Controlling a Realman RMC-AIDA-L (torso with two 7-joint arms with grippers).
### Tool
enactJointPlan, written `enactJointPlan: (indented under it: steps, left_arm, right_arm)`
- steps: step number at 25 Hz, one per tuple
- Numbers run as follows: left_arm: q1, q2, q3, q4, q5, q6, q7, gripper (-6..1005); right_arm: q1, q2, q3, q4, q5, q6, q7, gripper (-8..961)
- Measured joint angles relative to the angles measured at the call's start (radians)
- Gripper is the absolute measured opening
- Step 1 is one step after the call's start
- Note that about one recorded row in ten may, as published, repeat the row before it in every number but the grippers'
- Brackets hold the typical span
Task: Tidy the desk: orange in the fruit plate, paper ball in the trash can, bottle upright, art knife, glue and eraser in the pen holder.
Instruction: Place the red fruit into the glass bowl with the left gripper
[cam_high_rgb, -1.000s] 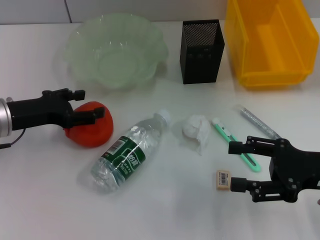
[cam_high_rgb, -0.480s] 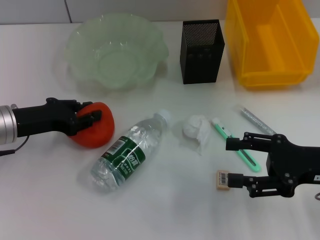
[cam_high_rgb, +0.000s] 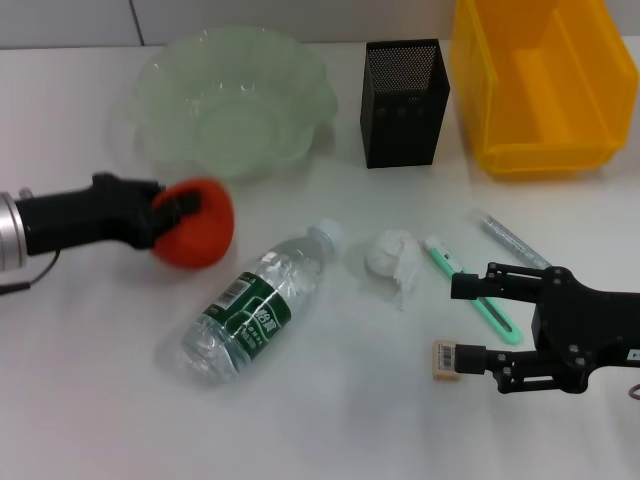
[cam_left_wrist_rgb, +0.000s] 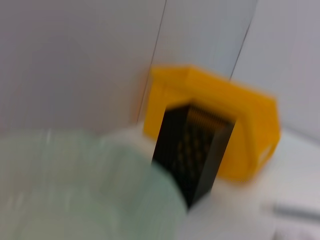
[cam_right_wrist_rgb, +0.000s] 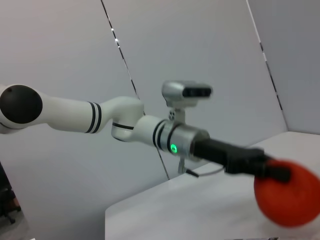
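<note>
Not much else here tbh. Everything's laid out on a plain white table (cam_high_rgb: 80, 400), which is backed by a pale grey wall (cam_high_rgb: 60, 20). The wall is split into panels by a thin dark seam (cam_high_rgb: 133, 20), seen again in the left wrist view (cam_left_wrist_rgb: 159, 50). Nothing more can be made out.

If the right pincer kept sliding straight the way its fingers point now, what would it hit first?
The right pincer points toward the robot's left, open, its near finger by the eraser. Past that the table looks free; the bottle comes next, though depth is uncertain.
</note>
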Motion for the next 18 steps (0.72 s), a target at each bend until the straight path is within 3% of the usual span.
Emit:
enactJointPlan:
  steps: [4, 8, 12, 14, 16, 18]
  left_arm:
    - [-0.012, 0.002, -0.003, 0.021, -0.099, 0.028, 0.001, 86]
    - [-0.075, -0.006, -0.002, 0.02, -0.181, 0.009, 0.01, 59]
    - [-0.178, -0.034, 0.011, -0.007, -0.193, -0.186, 0.012, 57]
    - [-0.178, -0.034, 0.011, -0.007, -0.193, -0.186, 0.012, 56]
    - [-0.274, -0.036, 0.023, -0.108, -0.191, -0.384, 0.011, 57]
    - [-0.274, -0.036, 0.023, -0.108, -0.191, -0.384, 0.011, 59]
  right_arm:
    - [-0.006, 0.004, 0.002, 0.0, 0.001, 0.0, -0.002, 784]
    - [-0.007, 0.005, 0.004, 0.02, 0.003, 0.001, -0.011, 781]
    - [-0.001, 0.013, 0.005, 0.033, 0.017, 0.005, -0.012, 779]
    - [0.0, 0.014, 0.006, 0.039, 0.018, 0.006, -0.012, 777]
    - [0.0, 0.014, 0.006, 0.052, 0.018, 0.011, -0.013, 776]
    - [0.0, 0.014, 0.006, 0.069, 0.019, 0.023, -0.02, 775]
